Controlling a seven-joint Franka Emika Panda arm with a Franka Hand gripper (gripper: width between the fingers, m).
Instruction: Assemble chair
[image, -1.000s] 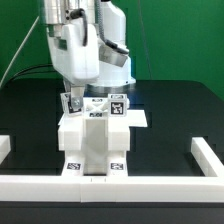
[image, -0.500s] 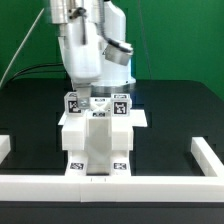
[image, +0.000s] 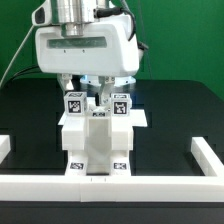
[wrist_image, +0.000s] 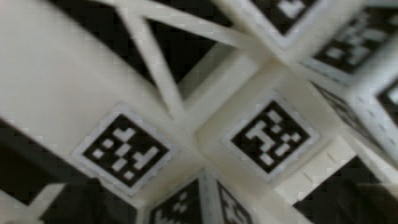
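- Gripper (image: 92, 88) hangs low over the chair (image: 97, 140); its jaws are apart.
- Four tags face the exterior view.
- Three border bars.

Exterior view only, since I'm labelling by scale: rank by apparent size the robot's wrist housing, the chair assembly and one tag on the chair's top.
1. Robot's wrist housing, though it may be nearer the camera.
2. Chair assembly, close in size, so unsure.
3. Tag, clearly smallest.
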